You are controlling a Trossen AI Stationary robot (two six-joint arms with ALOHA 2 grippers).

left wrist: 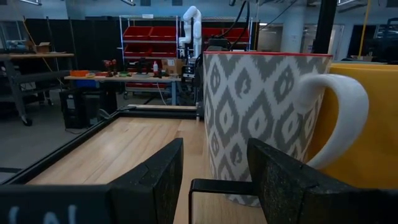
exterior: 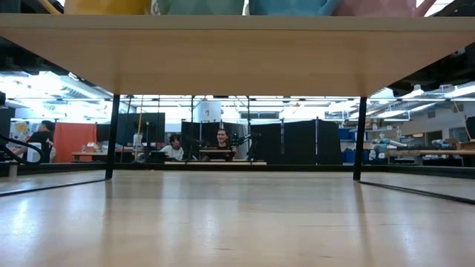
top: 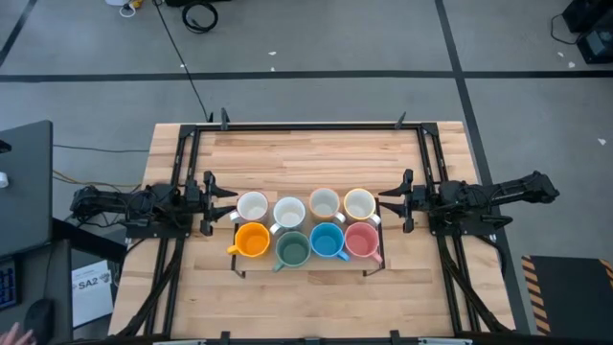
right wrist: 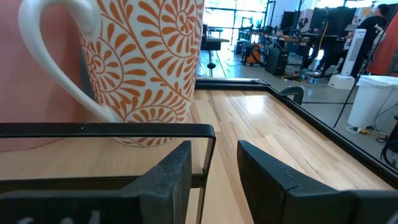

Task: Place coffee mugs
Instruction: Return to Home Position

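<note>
All eight coffee mugs [top: 289,212] stand on the raised shelf [exterior: 237,55] in the middle of the table [top: 306,153], in two rows of four. The back row holds four white or cream ones. The front row holds the orange mug [top: 252,240], the green mug [top: 292,250], the blue mug [top: 327,241] and the pink mug [top: 361,240]. No mug is on the bare table, so I judge that only the retreat of the arms remains.

The relation which matters for you is this: each gripper points inward at one end of the shelf, and a mug lies directly ahead of its jaws. The left gripper [top: 213,203] faces the grey-patterned mug [left wrist: 249,106] at the left end of the back row. The right gripper [top: 405,201] faces the orange-spiral mug [right wrist: 155,56] at the right end. In both wrist views the black rail [right wrist: 106,129] of the shelf lies across, between the fingertips and the mug. So the safe way is probably straight backward, away from the shelf, not sideways.

The left jaws stand moderately apart and hold nothing. The right jaws stand a little narrower, also empty.

In the low view only the bottoms of the front mugs show above the board, and no gripper shows. The right wrist view cuts its mug off. From above you cannot tell whether the fingertips touch the rail or stop just beside it.
</note>
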